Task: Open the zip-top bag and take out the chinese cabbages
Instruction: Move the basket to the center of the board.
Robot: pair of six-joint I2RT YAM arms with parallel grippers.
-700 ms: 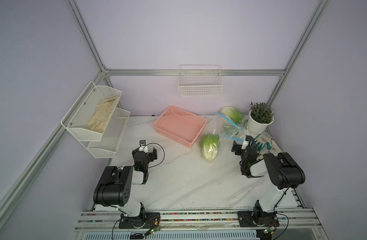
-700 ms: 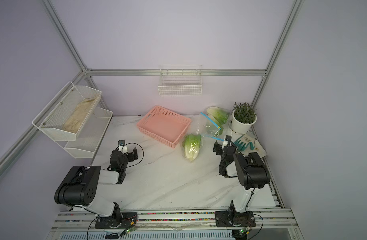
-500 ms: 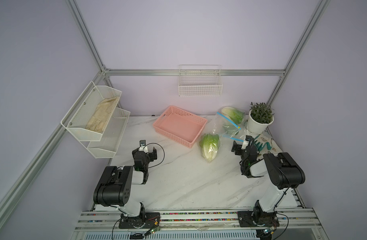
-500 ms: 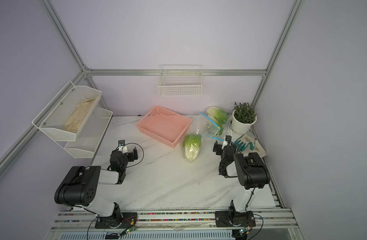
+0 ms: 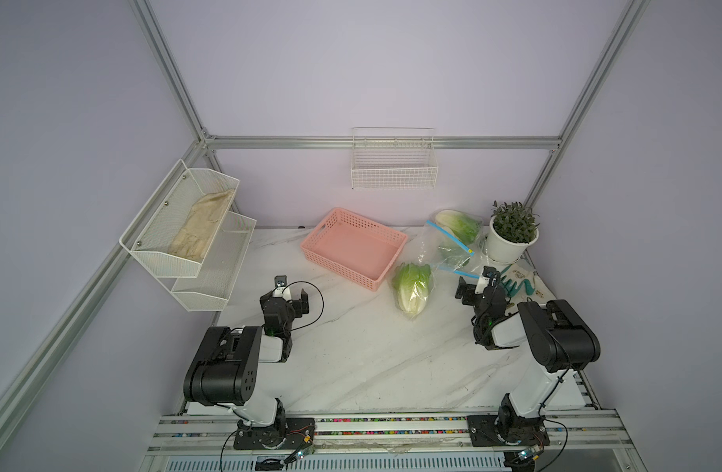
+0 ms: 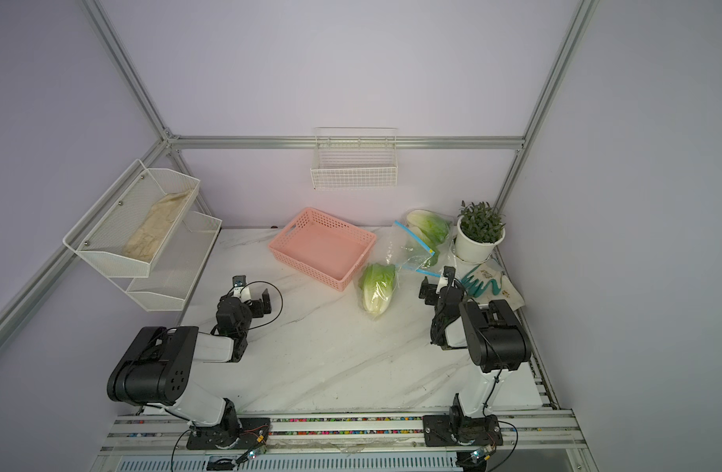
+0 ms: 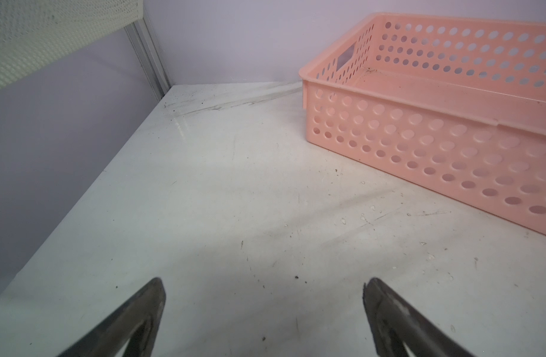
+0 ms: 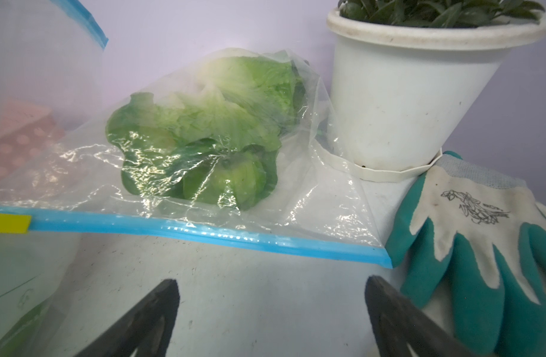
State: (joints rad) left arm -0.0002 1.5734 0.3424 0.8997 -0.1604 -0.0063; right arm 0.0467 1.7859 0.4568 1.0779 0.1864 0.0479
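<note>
Nothing's moved: your right hand (image 8: 271, 286), wide open and empty, faces the zip-top bag (image 8: 296, 197), seal crosswise just ahead.

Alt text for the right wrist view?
A clear bag of green cabbages lies on the table, blue zip strip nearest the camera. A potted plant and a teal glove sit beside it. The right gripper, fingers open, frames the foreground.

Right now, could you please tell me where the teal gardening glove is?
In both top views the teal glove lies at the table's right edge, just in front of the white plant pot and right of the zip-top bag.
</note>
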